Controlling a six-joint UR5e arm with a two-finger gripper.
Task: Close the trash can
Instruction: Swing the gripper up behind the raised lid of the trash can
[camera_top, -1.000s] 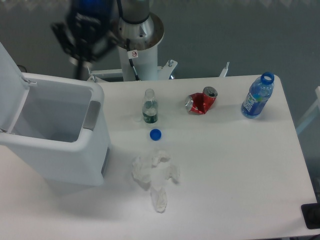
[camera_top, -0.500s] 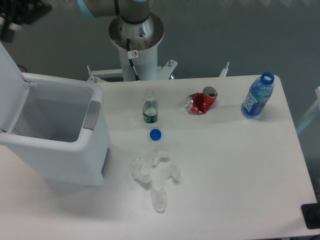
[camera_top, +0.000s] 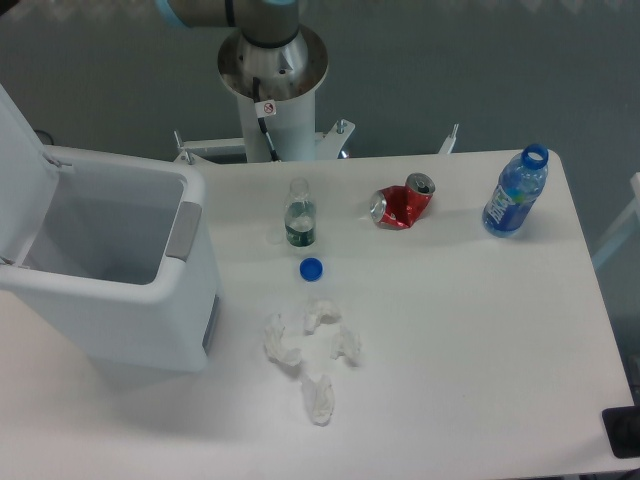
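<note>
Only the arm's base (camera_top: 272, 70) and a stub of its grey and blue upper joint (camera_top: 215, 10) show at the top edge, standing on a white post behind the table; the rest of the arm runs out of the picture to the upper left. The pincer is outside the picture, so I cannot tell whether its fingers are apart or together.

The trash can (camera_top: 130, 300) sits at the left end of the table, its mouth open and its lid (camera_top: 20, 160) tilted up and back at the far left, partly cut off by the edge. A grey latch (camera_top: 184, 230) shows on the rim on the side facing the other things.

The table (camera_top: 480, 330) is plain white. Near its middle stands a small clear bottle with no cap (camera_top: 300, 215), and a blue cap (camera_top: 311, 268) lies just in front of it. Crumpled white tissue (camera_top: 310, 355) lies nearer the front, hard to make out against the table. A crushed red can (camera_top: 402, 203) lies towards the back, and a blue bottle (camera_top: 516, 192) stands open near the right corner. The floor behind is grey.
</note>
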